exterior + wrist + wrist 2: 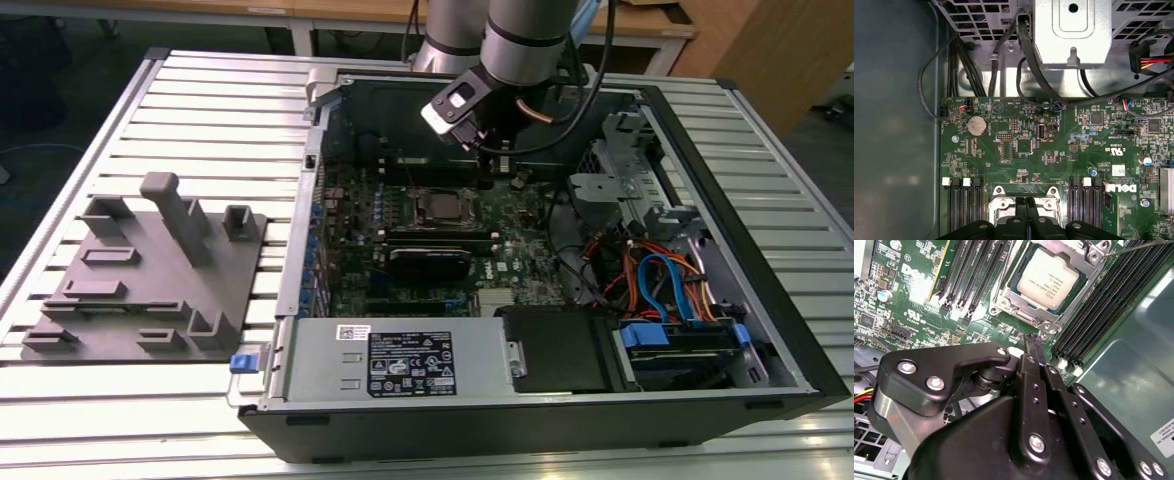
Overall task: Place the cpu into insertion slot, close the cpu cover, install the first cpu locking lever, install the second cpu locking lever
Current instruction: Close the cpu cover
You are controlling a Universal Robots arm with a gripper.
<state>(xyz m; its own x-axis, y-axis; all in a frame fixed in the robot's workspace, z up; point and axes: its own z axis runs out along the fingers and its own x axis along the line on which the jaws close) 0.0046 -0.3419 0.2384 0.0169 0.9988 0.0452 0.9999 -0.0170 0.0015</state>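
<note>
Cpu (1050,279), with a pale square metal top, is seated on the green motherboard (914,315) and framed by the silver cpu cover (1026,319). The insertion slot is hidden beneath. Black gripper (1032,341) fingers are pressed together with nothing held, just beside the cover. A thin wire lever (1139,246) is cut off at the edge.

Slatted metal table (200,100), wooden desks (347,12)
</note>
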